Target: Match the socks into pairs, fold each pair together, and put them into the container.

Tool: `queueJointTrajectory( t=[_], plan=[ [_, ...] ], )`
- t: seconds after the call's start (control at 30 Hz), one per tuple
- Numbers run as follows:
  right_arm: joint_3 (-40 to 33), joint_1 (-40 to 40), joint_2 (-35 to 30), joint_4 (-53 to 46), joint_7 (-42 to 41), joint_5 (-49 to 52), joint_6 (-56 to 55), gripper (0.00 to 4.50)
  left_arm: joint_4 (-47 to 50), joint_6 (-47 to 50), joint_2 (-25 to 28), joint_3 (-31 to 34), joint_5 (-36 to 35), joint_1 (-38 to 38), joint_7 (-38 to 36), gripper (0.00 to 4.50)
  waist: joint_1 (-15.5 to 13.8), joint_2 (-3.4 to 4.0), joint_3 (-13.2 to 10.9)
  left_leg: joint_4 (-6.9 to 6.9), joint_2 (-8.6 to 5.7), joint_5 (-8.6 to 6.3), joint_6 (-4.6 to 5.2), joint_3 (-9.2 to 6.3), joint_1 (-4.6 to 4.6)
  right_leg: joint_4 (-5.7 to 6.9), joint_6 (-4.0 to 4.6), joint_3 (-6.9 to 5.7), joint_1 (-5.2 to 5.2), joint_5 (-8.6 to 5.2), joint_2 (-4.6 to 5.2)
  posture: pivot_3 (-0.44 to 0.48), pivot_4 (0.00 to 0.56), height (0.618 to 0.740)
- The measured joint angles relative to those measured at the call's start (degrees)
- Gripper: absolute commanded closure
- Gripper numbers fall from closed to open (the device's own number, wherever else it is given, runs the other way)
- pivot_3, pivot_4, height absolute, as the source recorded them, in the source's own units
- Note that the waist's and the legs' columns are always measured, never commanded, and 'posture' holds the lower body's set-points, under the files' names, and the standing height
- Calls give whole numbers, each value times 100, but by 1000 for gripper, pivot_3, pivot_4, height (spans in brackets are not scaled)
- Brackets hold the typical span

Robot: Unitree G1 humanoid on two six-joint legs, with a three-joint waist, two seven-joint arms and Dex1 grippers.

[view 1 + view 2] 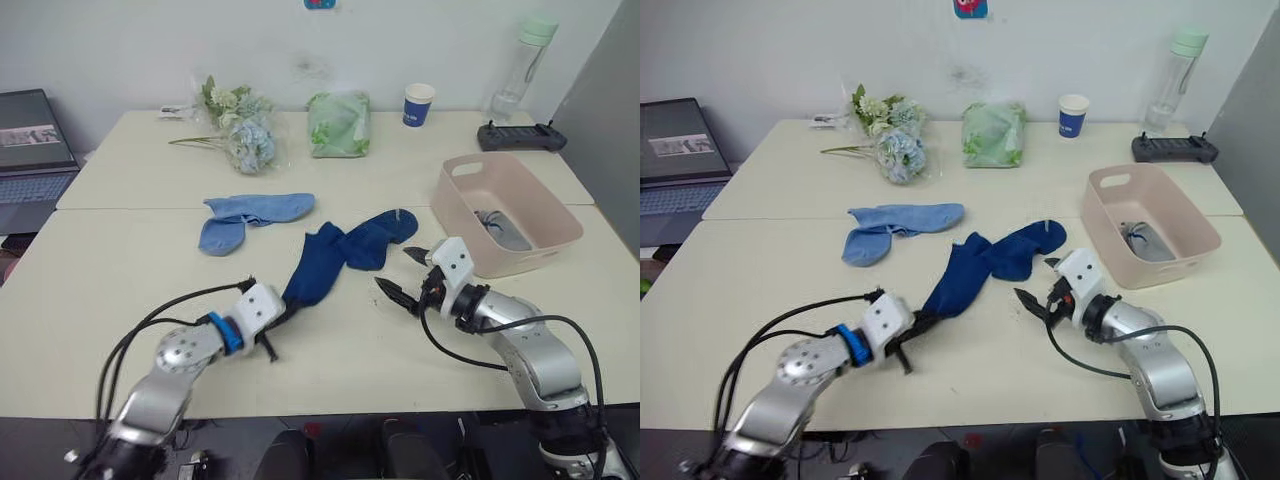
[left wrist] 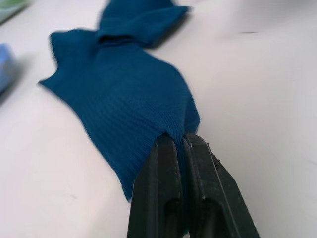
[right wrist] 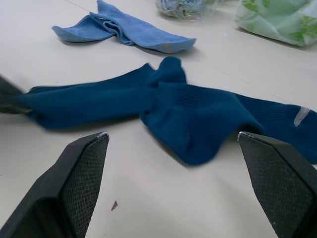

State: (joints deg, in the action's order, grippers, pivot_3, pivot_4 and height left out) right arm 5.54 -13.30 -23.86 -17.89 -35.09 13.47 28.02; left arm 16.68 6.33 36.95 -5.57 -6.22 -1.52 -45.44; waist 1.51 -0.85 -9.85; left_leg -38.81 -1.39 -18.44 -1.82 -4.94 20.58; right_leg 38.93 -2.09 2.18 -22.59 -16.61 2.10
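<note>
left end effector [image 2: 178, 148] pinching navy sock [image 1: 312, 270], no legible writing, right end effector [image 1: 402, 275] spread

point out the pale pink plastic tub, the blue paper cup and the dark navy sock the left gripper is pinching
pale pink rectangular plastic tub [image 1: 462, 213], left eye view, near-left wall
blue paper cup [image 1: 418, 108], left eye view, side
dark navy fabric sock [image 2: 126, 99], left wrist view, ribbed middle
left gripper [image 2: 181, 144], left wrist view, fingertips
</note>
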Motion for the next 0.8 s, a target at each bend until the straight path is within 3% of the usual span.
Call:
queueJointTrajectory(
  t=[0.2, 0.33, 0.8],
  plan=[
    [34, -274, -113, 356, -307, 106, -5, 0, 372, -693, 756, 885, -434, -1134, -737, 4489, 12, 2, -1, 3, 2, -2, 4, 1, 0, -4, 2, -3, 0, 0, -1, 0, 150, 740],
    [40, -504, -135, 618, -444, 116, 16, 0, 394, -1311, 964, 1006, -409, -1776, -1079, 4489, 18, 4, -2, 5, 2, -3, 5, 4, 1, -7, 2, -1, -2, 0, 0, 0, 150, 740],
    [1154, -2053, 722, 1845, -1068, 458, 1558, 0, 308, -1700, 919, 921, -41, -1514, -913, 4489, 36, 5, -3, 5, 5, -2, 5, 0, 10, -2, 8, -7, -18, 4, -4, 0, 150, 740]
  ],
)
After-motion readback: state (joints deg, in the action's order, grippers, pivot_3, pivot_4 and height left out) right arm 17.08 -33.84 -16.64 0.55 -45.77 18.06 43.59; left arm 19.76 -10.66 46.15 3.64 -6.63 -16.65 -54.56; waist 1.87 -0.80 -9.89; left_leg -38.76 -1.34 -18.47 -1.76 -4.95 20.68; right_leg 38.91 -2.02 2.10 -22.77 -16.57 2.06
